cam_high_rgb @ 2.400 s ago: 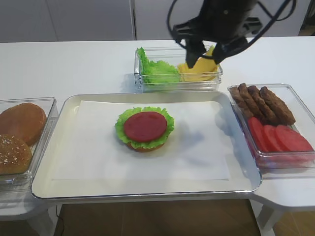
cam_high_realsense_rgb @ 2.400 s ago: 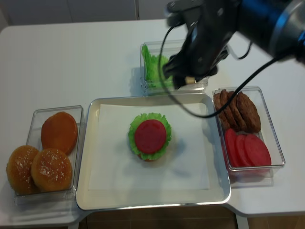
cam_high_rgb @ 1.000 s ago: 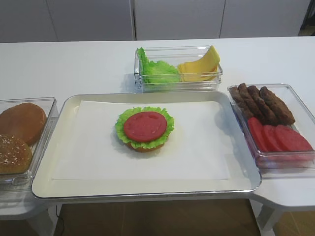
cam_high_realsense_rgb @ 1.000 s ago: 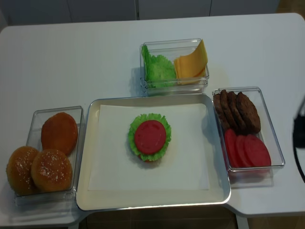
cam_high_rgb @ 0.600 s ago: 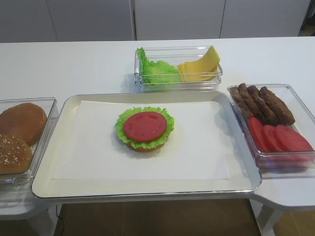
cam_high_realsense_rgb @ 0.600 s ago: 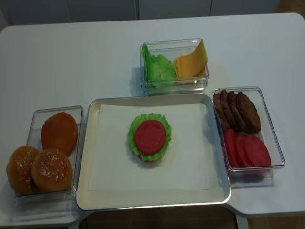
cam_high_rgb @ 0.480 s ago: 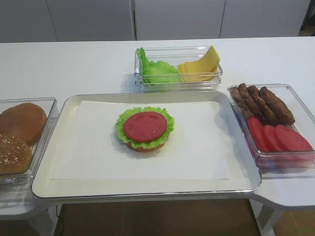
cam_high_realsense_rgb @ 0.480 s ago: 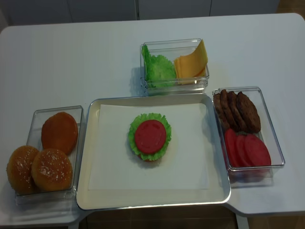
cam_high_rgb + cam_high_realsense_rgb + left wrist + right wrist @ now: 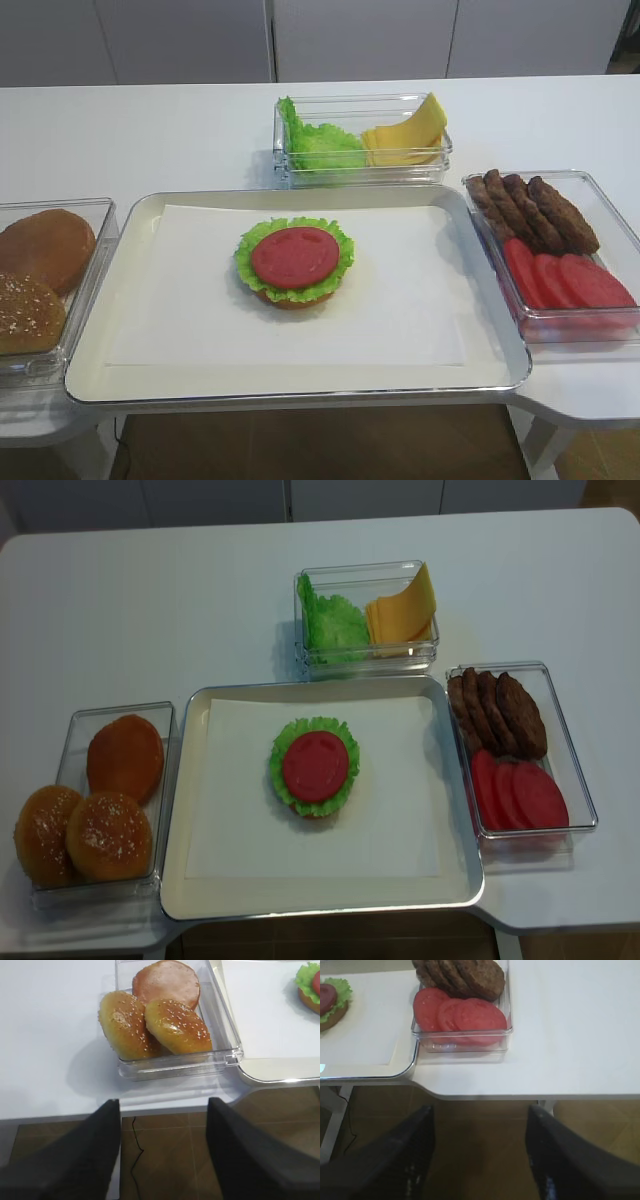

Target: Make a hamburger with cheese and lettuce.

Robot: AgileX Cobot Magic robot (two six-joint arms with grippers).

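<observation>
The hamburger (image 9: 294,262) (image 9: 314,766) sits mid-tray: bun base, frilly lettuce leaf, red tomato disc on top. It shows at the edge of the right wrist view (image 9: 331,1001) and the left wrist view (image 9: 309,986). Pale yellow cheese slices (image 9: 410,137) (image 9: 402,611) lean in the back clear box, beside spare lettuce (image 9: 318,140) (image 9: 330,620). Neither gripper appears in the exterior views. My right gripper (image 9: 479,1155) is open and empty, off the table's front edge over the floor. My left gripper (image 9: 164,1152) is open and empty, off the front left edge.
A metal tray (image 9: 120,375) lined with white paper holds the burger. A clear box (image 9: 70,742) at left holds bun halves (image 9: 160,1022). A clear box (image 9: 590,180) at right holds brown patties (image 9: 462,975) and tomato slices (image 9: 460,1015).
The right arm, which was over the cheese box 2.4 s ago, has withdrawn out of the exterior views. The cheese remains in its box. Nothing on the table has moved in the last second.
</observation>
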